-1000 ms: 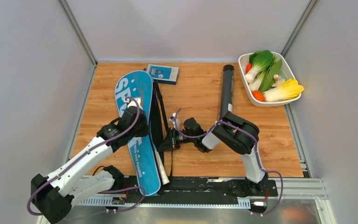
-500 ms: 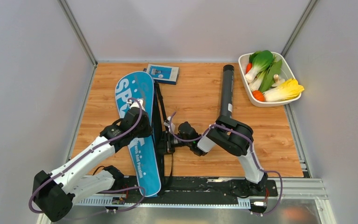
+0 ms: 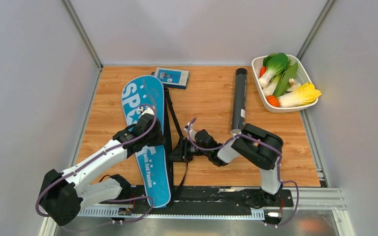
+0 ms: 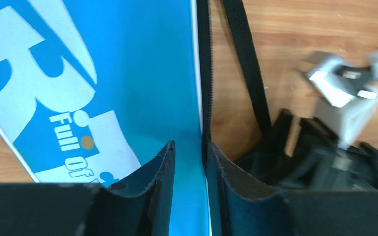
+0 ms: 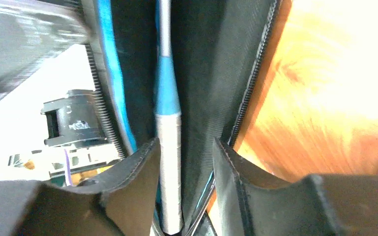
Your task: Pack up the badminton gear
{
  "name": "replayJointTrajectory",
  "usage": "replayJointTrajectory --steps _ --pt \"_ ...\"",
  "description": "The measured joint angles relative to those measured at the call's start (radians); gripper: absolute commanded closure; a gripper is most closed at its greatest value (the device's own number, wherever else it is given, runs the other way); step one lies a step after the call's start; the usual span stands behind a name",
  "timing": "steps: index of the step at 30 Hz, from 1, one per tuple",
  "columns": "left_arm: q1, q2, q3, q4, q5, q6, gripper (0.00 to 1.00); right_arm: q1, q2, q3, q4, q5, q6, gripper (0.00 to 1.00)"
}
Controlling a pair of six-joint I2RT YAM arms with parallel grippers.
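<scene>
Racket cover (image 3: 140,96) lying lengthwise on wooden table (image 3: 206,103), left gripper (image 4: 189,150) open above its zipper edge, right gripper (image 5: 183,147) spread apart astride white racket handle (image 5: 170,167) inside its opening

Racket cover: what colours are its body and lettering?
Blue racket cover with white lettering; best seen in top external view.

1 racket handle (image 5: 169,147) with head hidden inside the racket cover (image 3: 139,98), cover lettering partly behind the left arm (image 3: 103,157), right arm (image 4: 342,96) blurred in left wrist view, small blue box (image 3: 172,76) label unreadable
</scene>
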Motion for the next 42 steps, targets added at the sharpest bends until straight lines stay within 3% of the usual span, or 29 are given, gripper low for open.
replayJointTrajectory --steps 3,7,9,14,23,32,42 --pt "0.0 0.023 0.019 -0.034 -0.038 0.003 0.48 -0.012 -0.114 -0.02 -0.092 0.054 -0.055 0.39" --pt "0.011 0.059 0.069 -0.077 -0.095 0.011 0.34 -0.027 -0.183 -0.013 -0.178 0.126 -0.121 0.35" --pt "0.033 0.072 0.083 -0.083 -0.118 0.011 0.31 -0.039 -0.184 -0.005 -0.22 0.151 -0.147 0.33" --pt "0.103 0.081 0.082 -0.096 -0.126 0.008 0.28 -0.079 -0.172 0.029 -0.268 0.164 -0.201 0.26" --pt "0.199 0.088 0.006 -0.051 -0.074 0.001 0.23 -0.116 -0.056 0.245 -0.324 0.156 -0.294 0.23" --pt "0.221 0.174 -0.034 0.006 -0.048 -0.022 0.18 -0.127 0.016 0.363 -0.439 0.25 -0.399 0.2" --pt "0.242 0.179 -0.058 0.034 -0.05 -0.05 0.17 -0.153 0.071 0.366 -0.316 0.171 -0.394 0.23"
